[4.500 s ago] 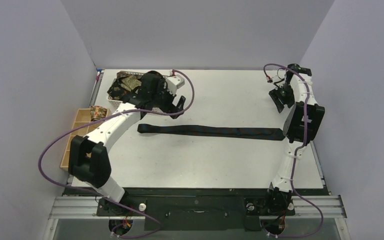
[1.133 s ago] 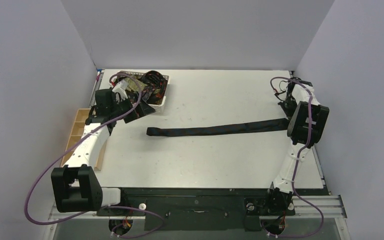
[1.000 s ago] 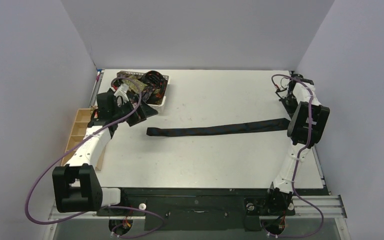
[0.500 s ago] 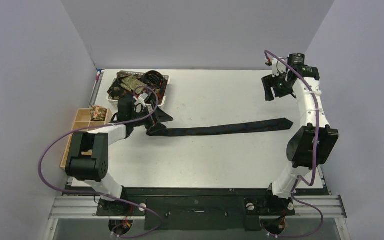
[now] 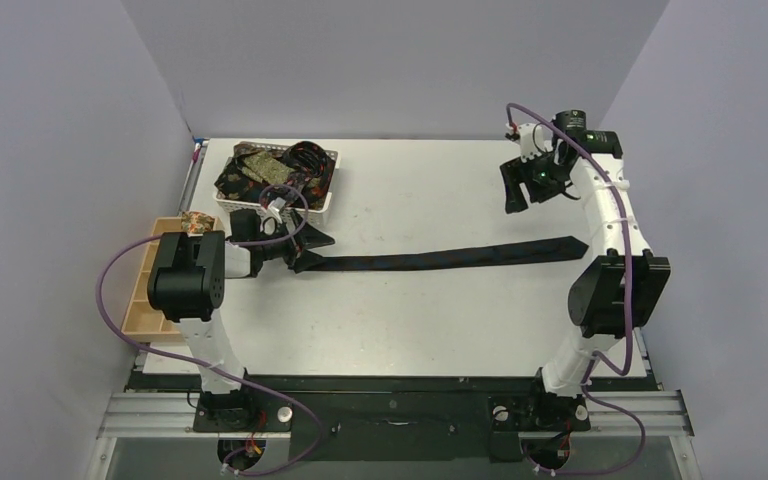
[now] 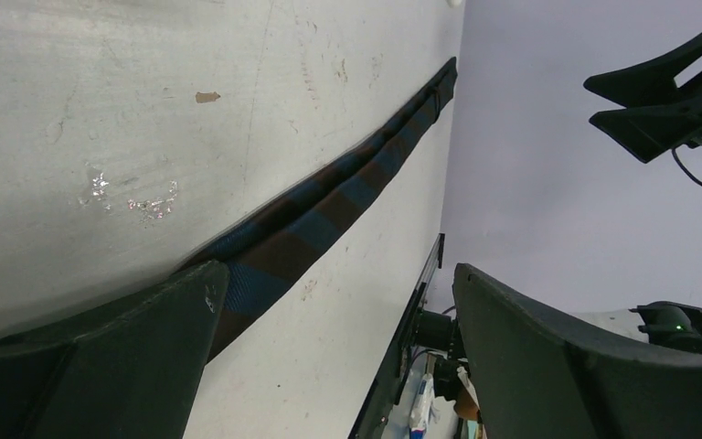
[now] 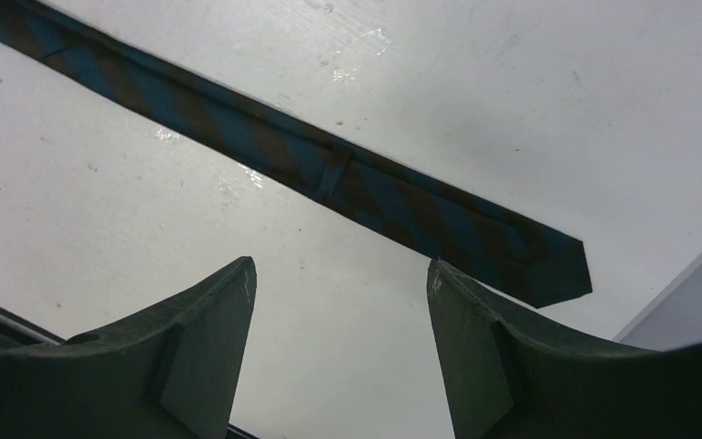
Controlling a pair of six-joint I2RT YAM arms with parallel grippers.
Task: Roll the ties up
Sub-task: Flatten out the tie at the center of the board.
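The dark striped tie [image 5: 440,258] lies flat and nearly straight across the middle of the table [image 5: 430,330]. One end is at the left by the left pincer [image 5: 310,252], and the pointed end is at the right, below the right pincer [image 5: 512,188]. Both pincers are released. The left one sits low at the table, jaws spread wide about the tie's left end, with the cloth against one finger [image 6: 101,366]. The right one is raised, gaping and holding nothing. More ties are bunched in the white basket [image 5: 330,200] at the far left, and a patterned roll [image 5: 196,222] rests in the wooden tray [image 5: 145,300] at the left edge.

The tie looks light, thin and limp, so it should fold easily and may slide on the smooth table. I judge the best hold is the very end at the left, pinched across its width, so the first turn starts tight
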